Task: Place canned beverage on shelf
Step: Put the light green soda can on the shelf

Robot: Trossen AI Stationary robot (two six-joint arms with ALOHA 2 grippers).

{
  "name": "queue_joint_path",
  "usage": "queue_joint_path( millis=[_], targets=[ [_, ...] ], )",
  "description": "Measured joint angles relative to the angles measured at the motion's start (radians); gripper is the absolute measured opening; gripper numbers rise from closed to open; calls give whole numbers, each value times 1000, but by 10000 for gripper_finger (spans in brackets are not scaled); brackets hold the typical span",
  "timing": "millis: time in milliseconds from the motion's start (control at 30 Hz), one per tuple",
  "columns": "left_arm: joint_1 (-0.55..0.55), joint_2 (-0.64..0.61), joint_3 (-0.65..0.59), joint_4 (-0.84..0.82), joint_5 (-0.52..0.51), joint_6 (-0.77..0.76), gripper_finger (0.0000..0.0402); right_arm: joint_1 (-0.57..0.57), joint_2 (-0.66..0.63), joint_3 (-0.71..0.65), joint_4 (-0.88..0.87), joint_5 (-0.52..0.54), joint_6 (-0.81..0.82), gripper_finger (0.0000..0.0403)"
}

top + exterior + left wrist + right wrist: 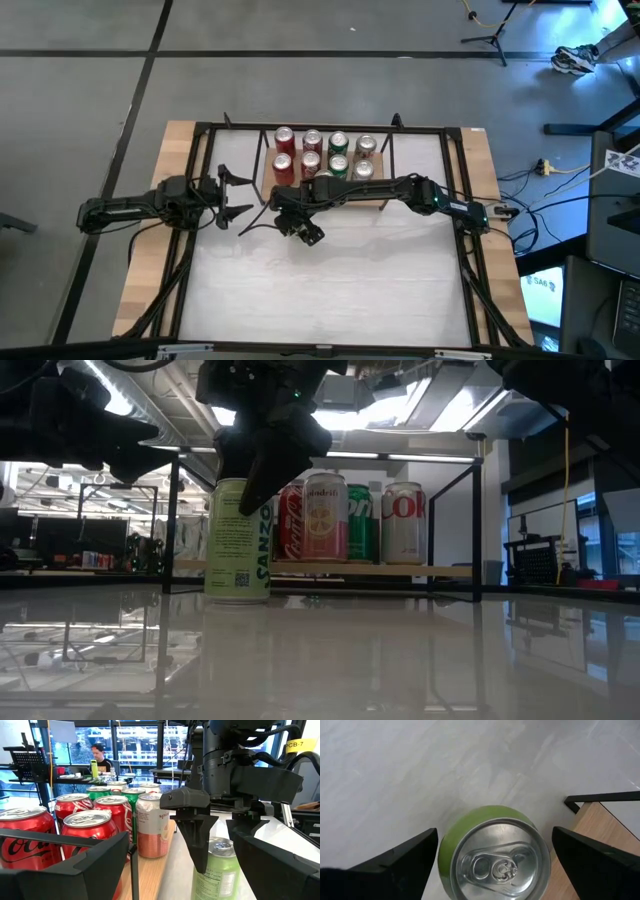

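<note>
white table [330,290] carries the wood shelf [400,570] of upright cans [325,155], one green can [238,540] just beside it.

a pale green canned beverage [238,540] stands upright on the white table, its silver top and pull tab [496,865] unopened. dark blue lettering runs up its side, above a small code square. it sits just off the shelf's [330,569] corner, at about 7 o'clock from the shelf in the high view. the shelf is a low light-wood board in a thin black wire frame, carrying upright cans in two rows: red ones [284,137], green ones [338,143], and a pink one [324,518].
</note>
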Motion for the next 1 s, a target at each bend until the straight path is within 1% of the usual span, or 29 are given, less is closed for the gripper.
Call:
queue_joint_path(
  millis=[400,500,700,767,867,1000],
  targets=[
    [0,0,0,2,-3,0,350,0,0,0,0,0,0,384],
    [0,0,-1,2,-4,0,350,0,0,0,-1,0,0,366],
    [0,0,-1,2,-4,0,350,0,0,1,0,0,0,298],
    [0,0,-1,2,-4,0,350,0,0,1,3,0,1,282],
    [0,0,-1,3,-4,0,350,0,0,1,8,0,48,275],
    [0,0,-1,3,-4,0,350,0,0,2,8,24,148,294]
  ],
)
